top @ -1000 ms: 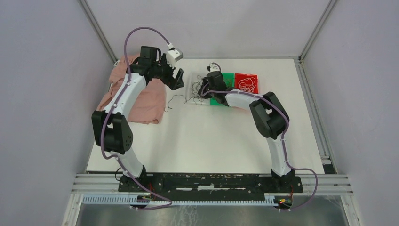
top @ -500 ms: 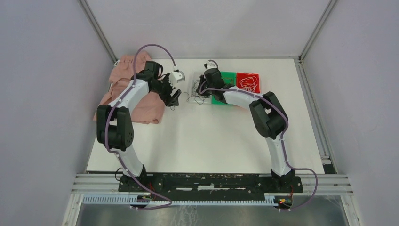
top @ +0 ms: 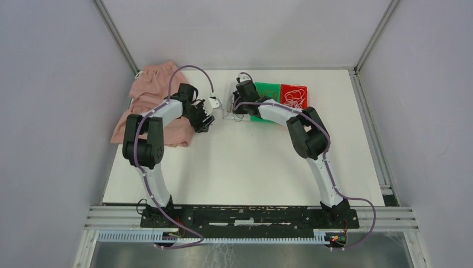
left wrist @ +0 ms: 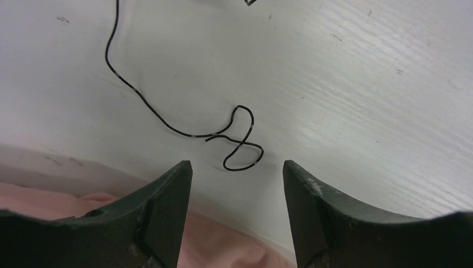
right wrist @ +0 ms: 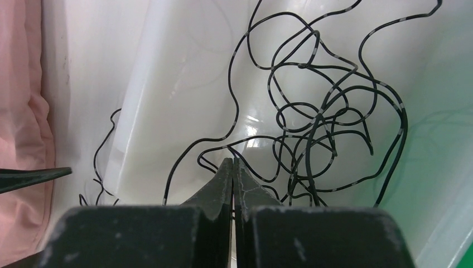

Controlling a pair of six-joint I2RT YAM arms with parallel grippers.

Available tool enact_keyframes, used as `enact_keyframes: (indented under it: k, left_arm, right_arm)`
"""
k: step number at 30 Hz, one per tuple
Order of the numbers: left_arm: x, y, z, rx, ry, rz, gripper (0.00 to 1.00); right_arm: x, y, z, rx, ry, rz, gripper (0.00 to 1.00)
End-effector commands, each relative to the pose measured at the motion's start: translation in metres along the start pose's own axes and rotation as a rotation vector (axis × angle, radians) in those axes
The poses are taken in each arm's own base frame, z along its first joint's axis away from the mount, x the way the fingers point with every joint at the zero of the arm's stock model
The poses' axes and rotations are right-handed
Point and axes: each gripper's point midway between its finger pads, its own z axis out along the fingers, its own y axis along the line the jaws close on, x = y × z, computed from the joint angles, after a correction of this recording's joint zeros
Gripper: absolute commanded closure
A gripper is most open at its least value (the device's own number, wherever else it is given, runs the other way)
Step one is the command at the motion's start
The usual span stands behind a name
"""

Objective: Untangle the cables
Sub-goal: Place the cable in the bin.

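**Ana:** Between the fingers [left wrist: 167,206] of the left gripper [left wrist: 237,167], what is lying?

**Ben:** Nothing is being held. They are standing apart. The curled end of a black cable [left wrist: 240,145] is lying flat on the table [left wrist: 362,84] just past the tips, in line with the gap. Its strand is trailing off up and to the left.

**Ana:** And the right gripper [right wrist: 233,167]?

**Ben:** Its fingers [right wrist: 215,192] are pressing together, tip to tip. A black tangle [right wrist: 318,128] is looping just beyond the tip and to its right. One strand is crossing right at the tip, but I cannot tell whether it is being pinched.

**Ana:** What is the tangle sitting in?

**Ben:** It is sitting in a white tray [right wrist: 167,84]. From above, a green tray [top: 269,90] is lying beside it, and a red tray [top: 285,89] next to that is holding pale loops of cable [top: 293,100].

**Ana:** And further out?

**Ben:** A pink cloth [left wrist: 223,251] is lying crumpled at the table's far left, showing just beneath the left fingers. Both arms are bending toward the far edge. Grey walls are closing in the white table on three sides.
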Motion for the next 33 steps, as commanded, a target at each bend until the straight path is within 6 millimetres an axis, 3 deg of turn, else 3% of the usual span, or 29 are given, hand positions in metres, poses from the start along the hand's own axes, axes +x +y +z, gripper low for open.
enact_keyframes:
  k: [1, 5, 7, 10, 12, 18, 24, 29, 33]
  left_arm:
    - [-0.012, 0.021, 0.010, -0.026, -0.037, 0.072, 0.33]
    - [-0.009, 0.020, 0.021, 0.014, -0.028, 0.052, 0.43]
    - [-0.008, 0.019, 0.024, 0.024, -0.032, 0.039, 0.57]
    - [-0.010, 0.013, 0.022, 0.033, -0.043, 0.017, 0.86]
    - [-0.014, 0.007, 0.013, 0.037, -0.057, 0.014, 0.96]
    - [-0.048, -0.021, -0.047, 0.044, -0.152, 0.018, 0.97]
    - [-0.087, -0.051, -0.109, 0.049, -0.275, -0.010, 0.97]
    - [-0.105, -0.062, -0.132, 0.049, -0.342, -0.052, 0.97]
    - [-0.118, -0.062, -0.135, 0.059, -0.388, -0.105, 0.97]
  right_arm:
    - [0.012, -0.005, 0.002, 0.030, 0.032, -0.029, 1.00]
    - [0.026, 0.000, -0.001, 0.013, 0.061, -0.013, 1.00]
    - [0.032, 0.004, -0.004, 0.007, 0.064, -0.013, 1.00]
    - [0.041, 0.010, -0.011, -0.007, 0.069, 0.001, 1.00]
    - [0.046, 0.014, -0.017, -0.017, 0.073, 0.027, 1.00]
    - [0.053, 0.038, -0.041, -0.065, 0.062, 0.093, 1.00]
    - [0.063, 0.077, -0.065, -0.112, 0.047, 0.149, 1.00]
    - [0.052, 0.103, -0.078, -0.169, 0.012, 0.225, 1.00]
    - [0.024, 0.101, -0.100, -0.167, -0.049, 0.229, 0.98]
